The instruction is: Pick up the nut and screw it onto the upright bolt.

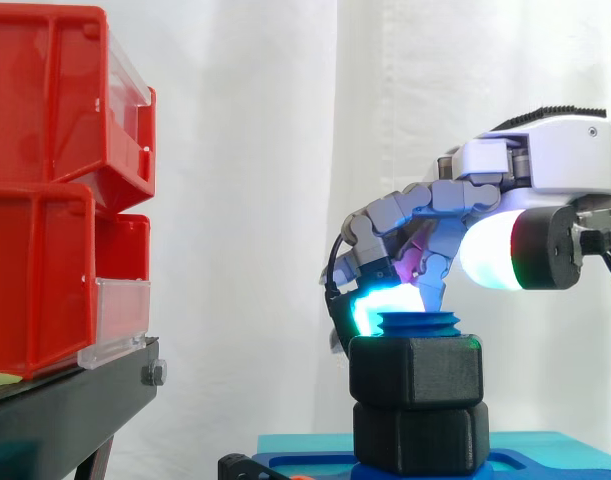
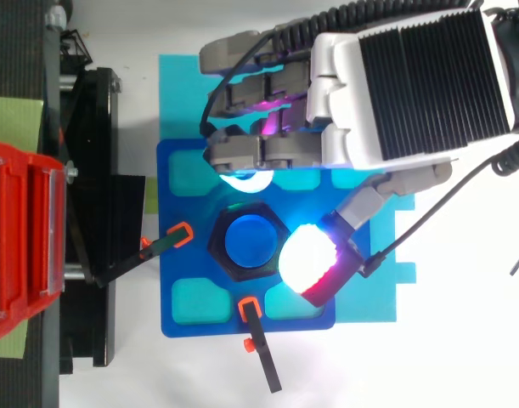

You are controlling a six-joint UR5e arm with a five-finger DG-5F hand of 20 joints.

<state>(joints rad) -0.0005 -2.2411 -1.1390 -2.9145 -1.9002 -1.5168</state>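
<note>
Curled fingers [image 1: 380, 235] over a nut already on the bolt.

Hand [image 1: 545, 160] in from the right, fingers clenched on nothing: one cyan pad [image 1: 370, 305] just behind the black nut [image 1: 415, 372], white thumb pad [image 1: 485, 250] above it and clear. Close by the fingertips, the nut threaded on the upright blue bolt [image 2: 249, 240], over a second black hex piece [image 1: 420, 435] on the blue base [image 2: 221, 293]. Well apart from the fingers, red bins [image 1: 45, 180] on a black stand [image 1: 65, 395].
</note>
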